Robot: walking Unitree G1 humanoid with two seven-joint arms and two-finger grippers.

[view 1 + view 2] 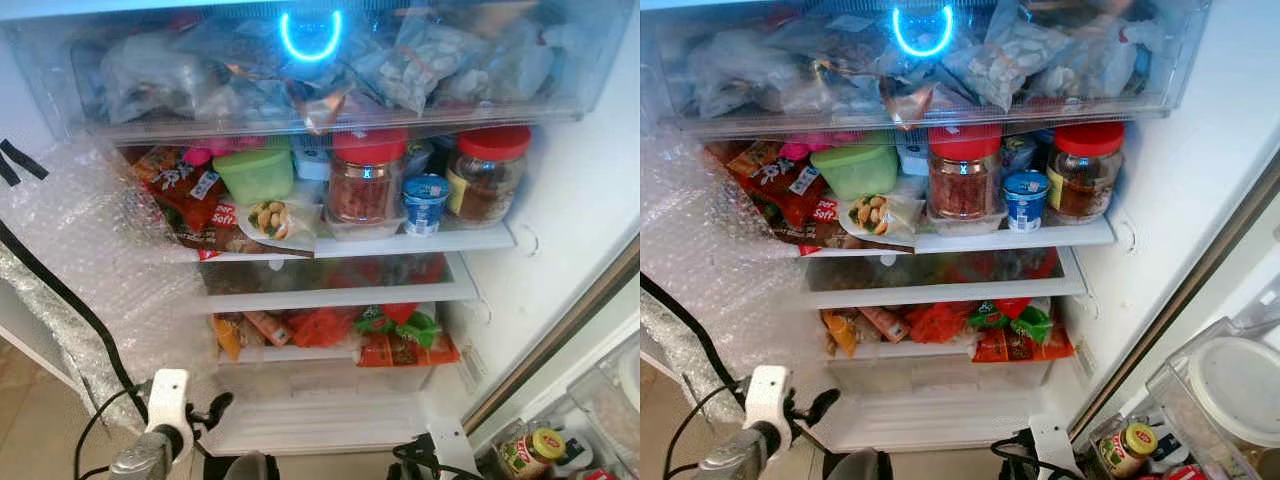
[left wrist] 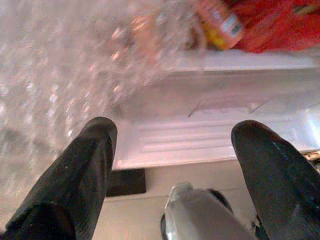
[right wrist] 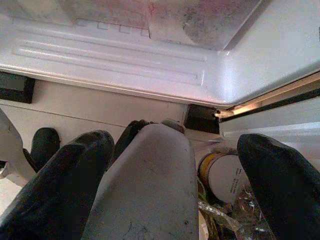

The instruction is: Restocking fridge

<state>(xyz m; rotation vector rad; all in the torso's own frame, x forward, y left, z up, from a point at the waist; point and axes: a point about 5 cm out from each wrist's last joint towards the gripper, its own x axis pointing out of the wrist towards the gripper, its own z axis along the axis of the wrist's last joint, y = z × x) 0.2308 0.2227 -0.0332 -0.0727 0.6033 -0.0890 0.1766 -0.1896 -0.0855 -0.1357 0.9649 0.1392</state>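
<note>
The fridge stands open in front of me, its white bottom floor (image 1: 320, 415) bare. The middle shelf (image 1: 440, 240) carries two red-lidded jars (image 1: 365, 180), a green tub (image 1: 257, 172), a small blue-and-white cup (image 1: 425, 203) and snack packets (image 1: 185, 195). Lower shelves hold orange and red packets (image 1: 400, 345). My left gripper (image 2: 172, 145) is low at the fridge's left front, open, nothing between its fingers. My right gripper (image 3: 177, 142) hangs low near the right door sill, open, with a grey rounded robot part behind the fingers.
Bubble wrap (image 1: 95, 260) covers the left wall, with a black cable (image 1: 70, 300) across it. A clear top drawer (image 1: 330, 70) is packed with bags. At the lower right, the door bin holds a yellow-lidded jar (image 1: 1127, 447) and a white-lidded tub (image 1: 1238, 375).
</note>
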